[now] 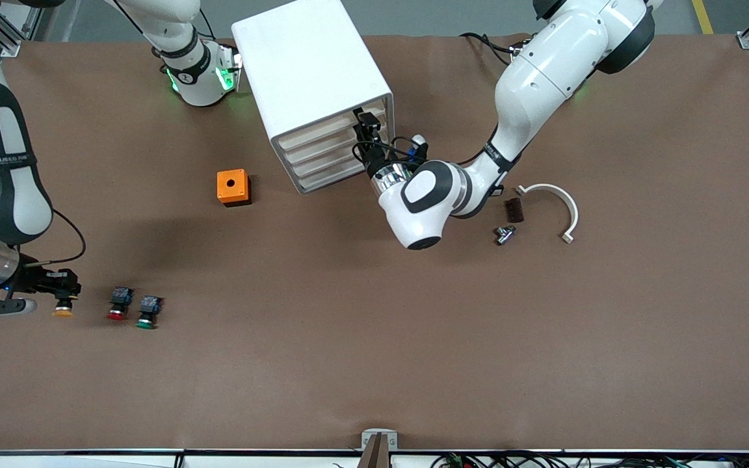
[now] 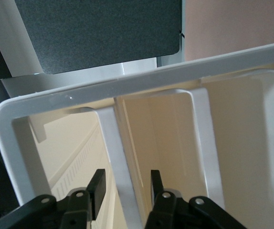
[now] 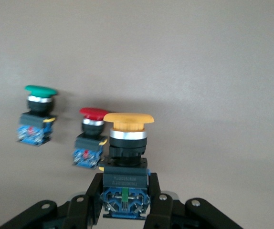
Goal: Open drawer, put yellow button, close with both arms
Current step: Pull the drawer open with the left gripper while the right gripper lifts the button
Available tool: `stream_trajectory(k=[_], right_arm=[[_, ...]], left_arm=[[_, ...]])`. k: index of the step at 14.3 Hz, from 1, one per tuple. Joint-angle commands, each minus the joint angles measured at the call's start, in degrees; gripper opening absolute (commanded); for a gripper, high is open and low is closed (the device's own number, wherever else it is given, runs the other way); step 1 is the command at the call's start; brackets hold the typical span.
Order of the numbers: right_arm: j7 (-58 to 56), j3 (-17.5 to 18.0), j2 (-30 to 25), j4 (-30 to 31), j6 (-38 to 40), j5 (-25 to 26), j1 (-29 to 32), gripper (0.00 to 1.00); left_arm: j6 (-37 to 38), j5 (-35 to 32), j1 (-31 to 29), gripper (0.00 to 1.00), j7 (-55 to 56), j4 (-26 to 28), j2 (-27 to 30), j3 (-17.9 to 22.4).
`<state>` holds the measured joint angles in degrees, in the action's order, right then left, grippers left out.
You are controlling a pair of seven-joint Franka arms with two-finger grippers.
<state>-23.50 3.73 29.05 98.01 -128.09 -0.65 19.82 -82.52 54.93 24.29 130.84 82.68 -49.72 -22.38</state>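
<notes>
The white cabinet (image 1: 309, 65) stands toward the robots' side of the table, all four drawers pushed in. My left gripper (image 1: 365, 133) is at the topmost drawer (image 1: 326, 128), at the end of its front toward the left arm's end. In the left wrist view the left gripper (image 2: 126, 186) is open, its fingers (image 2: 97, 186) on either side of that drawer's white lip (image 2: 109, 143) with a gap on each side. My right gripper (image 1: 62, 294) is shut on the black body of the yellow button (image 1: 62, 311), held above the table at the right arm's end. It shows in the right wrist view (image 3: 126, 143).
A red button (image 1: 118, 305) and a green button (image 1: 147, 312) stand beside the yellow one, also in the right wrist view (image 3: 91, 136) (image 3: 39, 114). An orange cube with a hole (image 1: 231, 186) sits near the cabinet. A white curved piece (image 1: 562, 194), a dark block (image 1: 513, 210) and a metal fitting (image 1: 504, 234) lie under the left arm.
</notes>
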Motion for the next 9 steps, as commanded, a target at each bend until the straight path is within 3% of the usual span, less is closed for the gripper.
stream_trajectory(k=[1, 6, 9], right_arm=[[0.3, 0.05, -4.07, -0.53, 6.33, 0.74, -0.4, 0.0], [2.66, 0.05, -5.49, -8.25, 18.99, 0.74, -3.03, 0.0], [5.05, 0.13, -5.58, -11.69, 25.23, 0.74, -4.27, 0.0]], left_arm=[[0.69, 2.81, 1.1, 0.32, 0.56, 0.12, 0.06, 0.14], [0.69, 2.99, 1.37, 0.2, 0.65, 0.11, -0.03, 0.41], [0.69, 2.99, 0.93, 0.19, 0.65, -0.06, -0.12, 0.85]])
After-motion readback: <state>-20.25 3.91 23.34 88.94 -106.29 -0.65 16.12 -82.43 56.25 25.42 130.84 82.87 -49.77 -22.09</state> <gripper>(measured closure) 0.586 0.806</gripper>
